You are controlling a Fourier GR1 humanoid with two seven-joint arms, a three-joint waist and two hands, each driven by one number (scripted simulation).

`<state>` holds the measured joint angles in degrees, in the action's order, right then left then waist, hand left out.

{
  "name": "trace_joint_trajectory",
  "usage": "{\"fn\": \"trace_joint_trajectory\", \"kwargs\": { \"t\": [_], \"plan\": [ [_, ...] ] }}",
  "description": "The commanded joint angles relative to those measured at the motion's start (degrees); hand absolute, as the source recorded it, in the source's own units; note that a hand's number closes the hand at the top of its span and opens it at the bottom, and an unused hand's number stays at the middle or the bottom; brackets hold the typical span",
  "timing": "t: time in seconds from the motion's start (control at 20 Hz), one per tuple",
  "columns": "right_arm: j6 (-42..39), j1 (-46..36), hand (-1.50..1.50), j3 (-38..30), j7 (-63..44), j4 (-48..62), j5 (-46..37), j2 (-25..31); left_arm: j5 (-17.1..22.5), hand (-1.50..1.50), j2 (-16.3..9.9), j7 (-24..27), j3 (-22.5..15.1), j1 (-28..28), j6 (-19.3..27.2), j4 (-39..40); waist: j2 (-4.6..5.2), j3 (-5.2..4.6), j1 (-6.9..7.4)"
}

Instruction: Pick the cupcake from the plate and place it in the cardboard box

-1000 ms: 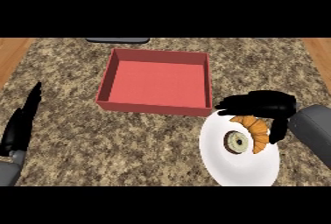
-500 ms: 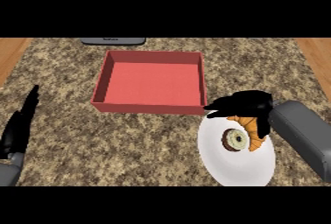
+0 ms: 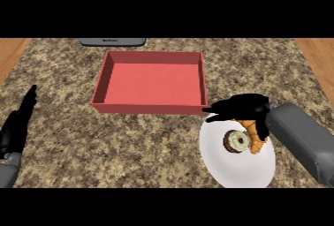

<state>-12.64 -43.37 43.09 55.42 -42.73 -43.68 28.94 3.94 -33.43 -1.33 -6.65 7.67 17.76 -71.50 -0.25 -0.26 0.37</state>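
The cupcake [image 3: 239,141] lies on its side on the white plate [image 3: 238,171] at the lower right, its pale top facing me and an orange croissant behind. My right hand [image 3: 243,107] sits over the croissant's far end. Its fingers [image 3: 262,128] point left over the plate's far rim and the thumb points down by the croissant. The red cardboard box [image 3: 146,108] stands open just up and left of the plate, with nothing in it. My left hand [image 3: 20,123] rests open at the left edge, fingers up.
A grey flat object [image 3: 112,42] lies at the counter's far edge behind the box. The speckled counter top [image 3: 117,145] spreads between the left hand and the plate. Wooden strips [image 3: 318,57] border the counter on both sides.
My right hand has moved a little left, still beyond the cupcake, and its fingers still point left. The cupcake, plate, box and left hand stay where they were.
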Motion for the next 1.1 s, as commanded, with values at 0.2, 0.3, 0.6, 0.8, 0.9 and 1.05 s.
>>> {"fn": "trace_joint_trajectory", "kwargs": {
  "t": [0.2,0.3,0.6,0.8,0.9,1.05],
  "plan": [
    [-7.24,2.05,-1.50,0.34,8.24,-5.10,1.11,3.06,-1.42,0.00,1.61,-0.70,1.23,0.98,0.07,0.13,0.18,0.25,-0.52],
    [-6.38,3.49,-1.50,0.33,6.54,-6.93,1.24,2.25,-2.43,0.00,2.48,-1.49,0.23,-2.04,1.04,-3.55,0.15,0.27,-0.15],
    [-6.30,8.20,-1.50,1.91,0.12,-16.06,-1.69,4.13,-2.64,0.00,1.29,-1.89,2.89,-1.31,-1.89,-2.43,0.15,0.25,-0.49],
    [-8.79,8.01,-1.50,0.17,-4.63,-17.83,-4.77,3.68,-4.65,0.00,3.59,1.29,3.43,-3.55,-1.34,-1.39,0.17,0.23,-0.34],
    [-7.03,10.32,-1.50,-0.30,-3.46,-16.18,-5.84,4.63,-3.01,0.00,1.36,-1.59,5.55,-3.03,-3.98,-4.07,0.20,0.26,-0.18],
    [-7.64,9.54,-1.50,0.06,-7.40,-14.02,-8.65,-0.76,-6.00,0.00,4.25,0.78,4.14,-4.48,-2.15,-3.70,0.27,0.25,0.03]
  ]
}}
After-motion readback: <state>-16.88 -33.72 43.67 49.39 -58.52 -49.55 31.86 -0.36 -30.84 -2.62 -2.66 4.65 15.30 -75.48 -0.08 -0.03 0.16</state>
